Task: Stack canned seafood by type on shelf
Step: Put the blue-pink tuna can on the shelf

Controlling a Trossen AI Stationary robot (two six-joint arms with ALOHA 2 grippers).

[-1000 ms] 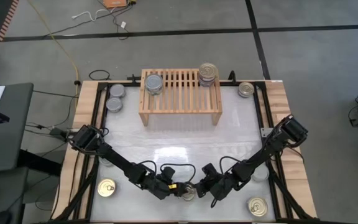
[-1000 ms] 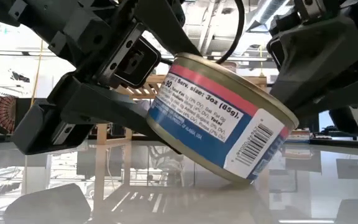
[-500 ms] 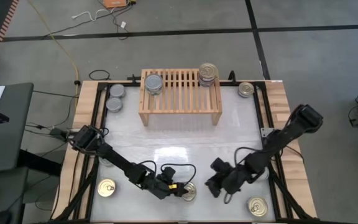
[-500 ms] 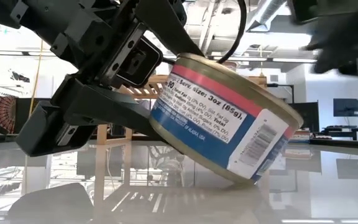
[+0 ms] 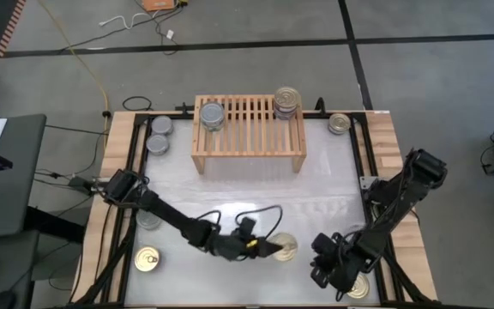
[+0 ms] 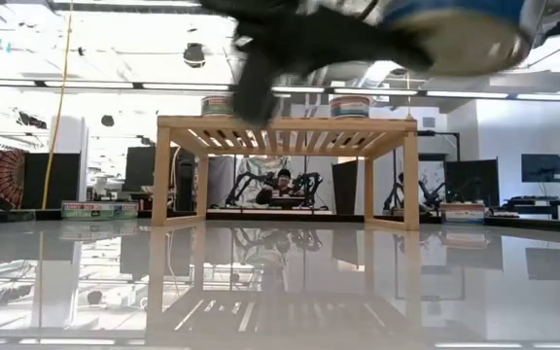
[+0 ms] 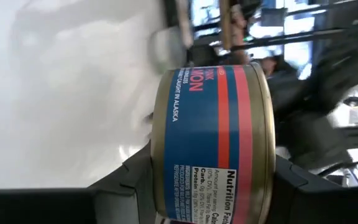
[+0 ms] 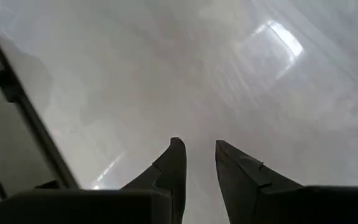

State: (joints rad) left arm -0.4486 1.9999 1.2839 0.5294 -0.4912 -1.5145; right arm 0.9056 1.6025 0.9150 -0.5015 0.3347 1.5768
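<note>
**Lifted clear: the left arm had the tin to itself**

Since the earlier frames, the tin [image 5: 286, 248] had come up off the table. It had been tilted on its edge between the two arms; now it hung in the air, and in the low view only its blurred underside [image 6: 460, 29] showed near the top, with the table below it bare. The right arm had let go and drawn back toward the near right corner of the table, where the right gripper [image 5: 326, 268] sat close to a gold-topped tin [image 5: 356, 287]. Its own wrist view showed the fingers [image 8: 173, 168] nearly together with only a narrow gap and nothing between them.

The left gripper [image 5: 264, 249] was clamped on the tin, its fingers pressing the flat ends on either side of the blue-and-red label in the left wrist view [image 7: 213, 143]. That suggested the handover or righting step was finished and the carry to the shelf [image 5: 249, 150] could follow.

The shelf stood well apart from the held tin, at the far side of the table. On its slatted top a grey-topped stack [image 5: 212, 115] stood at the left end and a gold-topped stack [image 5: 286, 102] at the right. The carried tin showed a gold top, so it likely belonged on the right-hand stack.
</note>
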